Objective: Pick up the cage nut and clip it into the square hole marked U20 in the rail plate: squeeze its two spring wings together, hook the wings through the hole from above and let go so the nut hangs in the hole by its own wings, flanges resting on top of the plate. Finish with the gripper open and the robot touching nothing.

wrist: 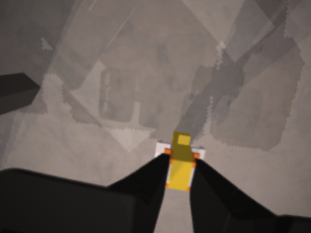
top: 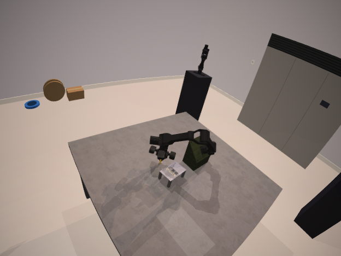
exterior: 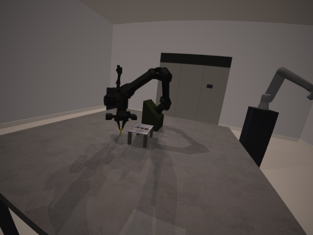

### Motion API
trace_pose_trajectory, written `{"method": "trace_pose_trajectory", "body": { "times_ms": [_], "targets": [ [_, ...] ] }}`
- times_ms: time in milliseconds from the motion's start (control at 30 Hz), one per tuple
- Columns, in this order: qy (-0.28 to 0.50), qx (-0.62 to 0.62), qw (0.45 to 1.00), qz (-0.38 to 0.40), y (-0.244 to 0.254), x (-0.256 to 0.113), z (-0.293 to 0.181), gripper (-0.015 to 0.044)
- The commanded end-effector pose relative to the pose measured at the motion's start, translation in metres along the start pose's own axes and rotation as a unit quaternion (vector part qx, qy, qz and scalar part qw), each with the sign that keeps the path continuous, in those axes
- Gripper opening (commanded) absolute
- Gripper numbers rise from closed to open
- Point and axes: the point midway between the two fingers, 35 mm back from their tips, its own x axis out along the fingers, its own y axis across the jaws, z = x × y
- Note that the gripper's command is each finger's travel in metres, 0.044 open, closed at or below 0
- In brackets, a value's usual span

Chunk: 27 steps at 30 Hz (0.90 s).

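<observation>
- Pinching the yellow cage nut (top: 160, 162) (exterior: 120, 130) (wrist: 180, 174) is our gripper (top: 160, 160) (exterior: 120, 128) (wrist: 179, 163), fingers pointing down, just beside the plate stand.
- Nut's long axis looks roughly upright to us.
- Right of it in both room views sits the rail plate (top: 178, 167) (exterior: 149, 126); we'd probably go up, then across. Can't read U20 from here.

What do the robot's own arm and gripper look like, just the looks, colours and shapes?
The arm is black all over, with slim links joined by chunkier, rounded joints. The gripper is black too, its two fingers tapering to narrow tips. A stubby black block juts out on either side above them. No cables or markings can be made out.
</observation>
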Motion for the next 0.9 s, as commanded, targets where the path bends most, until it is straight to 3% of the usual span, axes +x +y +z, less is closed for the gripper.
{"method": "trace_pose_trajectory", "body": {
  "times_ms": [0, 133, 500, 700, 867],
  "targets": [
    [-0.003, 0.002, 1.000, 0.001, 0.000, 0.001, 0.000, 0.0036],
    [-0.001, -0.001, 1.000, -0.009, -0.002, -0.003, 0.003, 0.0036],
    [-0.001, 0.002, 1.000, -0.002, -0.001, -0.066, 0.000, 0.0036],
    [-0.002, 0.003, 1.000, -0.001, 0.000, -0.072, -0.001, 0.0036],
    [-0.001, 0.003, 1.000, -0.001, -0.001, -0.101, -0.002, 0.0036]
  ]
}}
